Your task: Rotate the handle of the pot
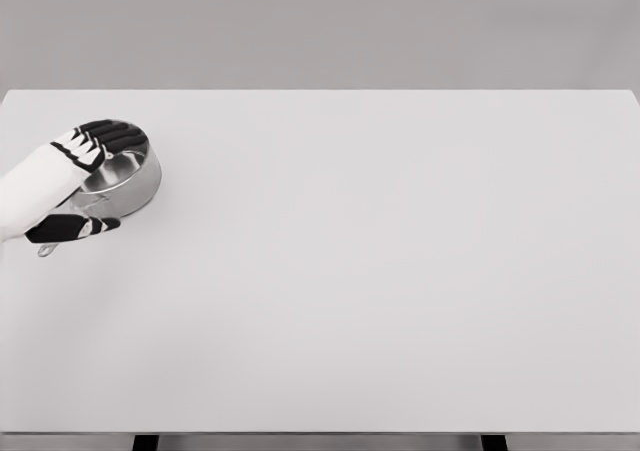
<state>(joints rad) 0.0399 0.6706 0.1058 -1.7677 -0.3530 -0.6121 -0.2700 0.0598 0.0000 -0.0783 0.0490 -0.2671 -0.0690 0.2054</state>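
1. At the far left of the white worktop [380,271], near its back edge, stands the steel pot [135,183], upright, its open mouth showing a shiny inner wall.

2. The left robot hand [85,181] comes in from the left edge of the head view and lies over the pot. Its dark fingers [112,134] drape across the rear of the rim, and the thumb [68,228] reaches along the near side, low by the base.

3. The pot handle [46,250] seems to point toward the near left. Only a small metal loop end peeks out below the thumb, and the rest is hidden behind the robot hand.

4. The robot hand looks wrapped about the pot and handle root, fingers on one side and thumb on the other. I cannot tell whether it is squeezing firmly or merely resting in contact.

5. The right arm does not appear anywhere in the view.

6. Judged from this, the step in hand is securing a hold before or during the turn, with the handle not evidently brought round to a new heading.

7. The next move calls for swinging the wrist so the pot pivots flat on its base. The contact must stay even so the smooth steel does not slip or skid toward the worktop's left edge, which is close.
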